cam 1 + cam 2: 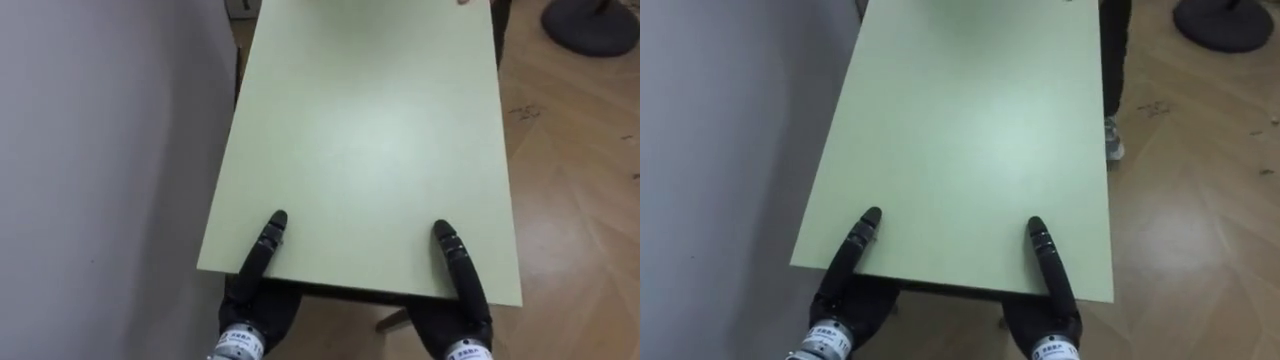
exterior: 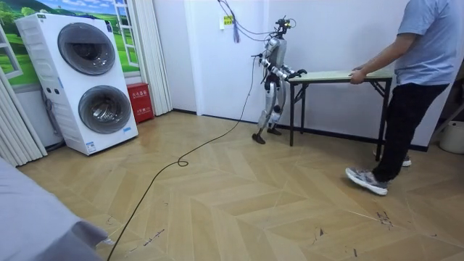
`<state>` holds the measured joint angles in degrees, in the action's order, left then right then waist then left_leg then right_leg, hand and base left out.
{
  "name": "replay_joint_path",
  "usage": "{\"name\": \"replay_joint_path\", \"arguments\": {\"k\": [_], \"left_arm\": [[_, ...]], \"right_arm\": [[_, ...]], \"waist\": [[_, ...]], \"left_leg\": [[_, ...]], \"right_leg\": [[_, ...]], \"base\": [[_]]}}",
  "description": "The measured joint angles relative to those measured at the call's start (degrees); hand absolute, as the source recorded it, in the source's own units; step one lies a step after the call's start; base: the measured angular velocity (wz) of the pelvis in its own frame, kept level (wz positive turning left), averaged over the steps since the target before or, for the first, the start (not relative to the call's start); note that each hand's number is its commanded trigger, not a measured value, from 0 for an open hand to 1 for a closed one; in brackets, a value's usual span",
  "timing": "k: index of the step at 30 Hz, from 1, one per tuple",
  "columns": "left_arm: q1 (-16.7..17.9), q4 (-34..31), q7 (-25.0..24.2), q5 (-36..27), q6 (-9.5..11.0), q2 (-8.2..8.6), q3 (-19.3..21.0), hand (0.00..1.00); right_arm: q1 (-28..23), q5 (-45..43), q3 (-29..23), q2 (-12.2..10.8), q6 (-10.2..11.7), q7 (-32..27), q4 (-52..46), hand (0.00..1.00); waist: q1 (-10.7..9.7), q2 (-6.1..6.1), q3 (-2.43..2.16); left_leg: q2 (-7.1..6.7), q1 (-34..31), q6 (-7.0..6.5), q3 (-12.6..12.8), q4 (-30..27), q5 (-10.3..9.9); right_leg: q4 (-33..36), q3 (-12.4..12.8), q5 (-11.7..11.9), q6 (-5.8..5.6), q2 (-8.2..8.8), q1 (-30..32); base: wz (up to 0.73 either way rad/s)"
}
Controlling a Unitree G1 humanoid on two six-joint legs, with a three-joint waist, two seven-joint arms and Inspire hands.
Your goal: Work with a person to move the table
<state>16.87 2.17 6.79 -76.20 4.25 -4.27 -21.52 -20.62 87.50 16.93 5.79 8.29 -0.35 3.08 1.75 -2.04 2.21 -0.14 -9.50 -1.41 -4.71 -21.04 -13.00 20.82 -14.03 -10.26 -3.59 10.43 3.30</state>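
Fingers of both hands are tucked beneath the near edge of the table [image 1: 370,130] and are hidden there; what can be seen is one straight digit of each hand laid flat on the top. That of the left hand [image 1: 265,245] lies by the near left corner, that of the right hand [image 1: 455,262] by the near right corner, with the dark palms just below the edge. The edge is thus pinched from above and below on both sides, a hold spread wide, it may be judged, so that the top is kept level and cannot twist while it is carried. The table is set lengthwise close along the wall [image 1: 100,150] on its left edge, over the wooden floor [image 1: 570,200]. In the room view its long right side is held by a person [image 2: 428,43], whose hand [image 2: 357,75] is placed on that edge while the body is leaned in and the legs are set apart – a stance suited to sharing the load. Whether the legs are lifted off the floor cannot be told.
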Motion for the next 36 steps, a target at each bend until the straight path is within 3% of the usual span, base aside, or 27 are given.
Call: {"name": "replay_joint_path", "arguments": {"k": [1, 2, 3, 5, 7, 11, 13, 14, 16, 17, 18, 19, 25, 35, 36], "left_arm": [[0.0, -0.1, 0.0, -0.2, 0.0, -0.18, 0.1, 1.00], [-0.1, 0.2, 0.0, -0.5, 0.0, 0.12, 0.1, 1.00], [0.1, 0.2, 0.0, -0.5, 0.0, 0.44, 0.0, 1.00], [-0.1, 0.0, 0.2, -0.6, 0.0, 0.85, 0.3, 1.00], [0.0, 0.0, 0.2, -0.7, 0.0, 0.75, 0.4, 1.00], [-0.3, 1.1, 0.5, -1.0, -0.1, 0.94, 0.5, 1.00], [-0.4, 1.9, 0.5, -1.0, -0.1, 1.32, 0.5, 1.00], [-0.4, 2.7, 0.4, -1.0, 0.0, 1.76, 0.3, 1.00], [-0.6, 2.8, 0.4, -1.0, 0.5, 1.54, 0.2, 1.00], [-1.0, 2.7, 0.4, -1.0, 0.6, 1.68, 0.5, 1.00], [-1.2, 3.1, 0.5, -1.0, 0.5, 1.95, 0.4, 1.00], [-1.3, 3.2, 0.9, -1.0, 0.5, 2.07, 0.2, 1.00], [-1.3, 3.3, 0.9, -0.2, -0.1, 2.29, 0.7, 1.00], [-1.3, 5.3, 0.8, 0.9, -2.0, 2.57, 2.1, 1.00], [-1.3, 5.4, 0.8, 0.9, -2.3, 2.57, 2.2, 0.96]], "right_arm": [[0.2, -0.3, 0.0, -0.3, -0.4, 0.0, 0.0, 1.00], [0.6, -0.9, -0.2, 0.0, -0.3, -0.1, 0.0, 1.00], [0.6, -1.1, -0.2, 0.6, -0.2, -0.2, -0.3, 1.00], [1.7, -0.3, -0.1, 0.9, -0.6, -0.9, -0.4, 1.00], [1.7, -0.8, -0.1, 1.0, -0.5, -1.0, -0.4, 1.00], [1.6, -1.0, -0.1, 0.9, -0.6, -2.6, -0.4, 1.00], [1.4, -1.2, -0.1, 1.0, -0.6, -3.1, -0.4, 1.00], [1.3, -1.3, -0.1, 1.2, -0.6, -3.7, -0.4, 1.00], [1.8, -1.7, 0.0, 1.1, -0.9, -4.5, -0.8, 1.00], [1.7, -2.1, -0.1, 1.0, -0.8, -5.3, -1.8, 1.00], [1.7, -2.2, -0.1, 1.1, -0.6, -5.7, -2.0, 1.00], [1.6, -2.2, -0.1, 1.3, -0.5, -6.2, -2.0, 1.00], [1.6, -1.9, -0.1, 1.1, -0.7, -6.6, -2.1, 1.00], [1.1, -2.8, 0.1, 0.3, -0.8, -7.6, -1.4, 1.00], [1.1, -2.9, 0.2, 0.3, -0.9, -7.7, -1.3, 1.00]], "waist": [[0.0, 0.39, -0.08], [-0.3, 0.26, -0.04], [-0.8, -0.19, -0.14], [-1.1, -0.22, -0.17], [-1.0, -0.18, -0.17], [-1.5, -0.13, -0.13], [-1.6, -0.06, -0.09], [-1.7, -0.25, -0.07], [-1.7, -0.10, -0.10], [-2.3, 0.19, -0.05], [-3.3, -0.08, 0.01], [-4.5, -0.38, -0.17], [-3.4, -0.34, -0.17], [-2.8, -0.53, -0.17], [-2.8, -0.56, -0.17]], "left_leg": [[0.29, -0.8, 0.12, -1.1, -0.5, 0.1], [-0.33, -1.2, 0.30, -1.4, -0.8, 0.0], [-0.61, -1.2, 0.49, -0.7, -0.5, 0.1], [1.35, -1.8, 0.43, 8.3, 0.2, 0.3], [2.30, -1.9, 0.37, 12.1, 0.2, 0.3], [2.12, -0.9, -0.17, 14.5, 0.5, 0.3], [1.47, 0.6, -0.73, 13.7, 1.5, 0.6], [1.11, 1.5, -1.24, 12.0, 1.6, 0.4], [0.35, 1.2, -1.29, 8.7, 1.4, 0.3], [-0.60, 0.9, -1.24, 8.2, 1.4, 0.3], [-0.95, 0.9, -1.26, 8.0, 1.5, 0.2], [-0.78, 1.5, -1.26, 9.0, 2.1, 0.2], [-0.20, 2.7, -1.04, 10.2, 3.8, 0.1], [-0.23, 5.9, -1.08, 13.4, 5.7, 0.1], [-0.20, 6.1, -1.08, 13.6, 5.7, 0.1]], "right_leg": [[-2.9, 3.4, -1.6, 1.60, -3.20, 1.5], [-4.9, 4.5, -0.9, 1.27, -5.28, 3.2], [-4.3, 4.0, -0.4, 0.83, -5.01, 3.2], [-3.9, 2.0, -0.5, 0.75, -5.10, 2.7], [-3.7, 1.6, -0.4, 0.76, -5.14, 2.7], [1.2, 0.5, -0.6, 0.56, -3.81, 3.5], [6.8, 1.4, -1.1, -0.16, -2.28, 5.5], [10.2, 3.2, -2.3, -0.29, -2.02, 7.8], [4.4, 6.0, -3.2, 0.83, -3.64, 10.1], [0.5, 6.1, 0.6, 1.20, -3.94, 10.8], [1.1, 5.5, 1.7, 2.17, -3.53, 10.7], [1.0, 4.7, 1.7, 2.04, -3.58, 9.8], [-1.0, 5.1, 2.0, 2.16, -4.75, 8.4], [-1.4, 6.2, 2.1, 2.01, -4.65, 6.4], [-1.4, 6.2, 2.1, 2.01, -4.64, 6.2]], "base": [[0.57], [0.59], [0.46], [0.37], [0.20], [0.18], [0.04], [-0.08], [-0.02], [0.38], [0.71], [0.42], [0.01], [-0.04], [0.00]]}}
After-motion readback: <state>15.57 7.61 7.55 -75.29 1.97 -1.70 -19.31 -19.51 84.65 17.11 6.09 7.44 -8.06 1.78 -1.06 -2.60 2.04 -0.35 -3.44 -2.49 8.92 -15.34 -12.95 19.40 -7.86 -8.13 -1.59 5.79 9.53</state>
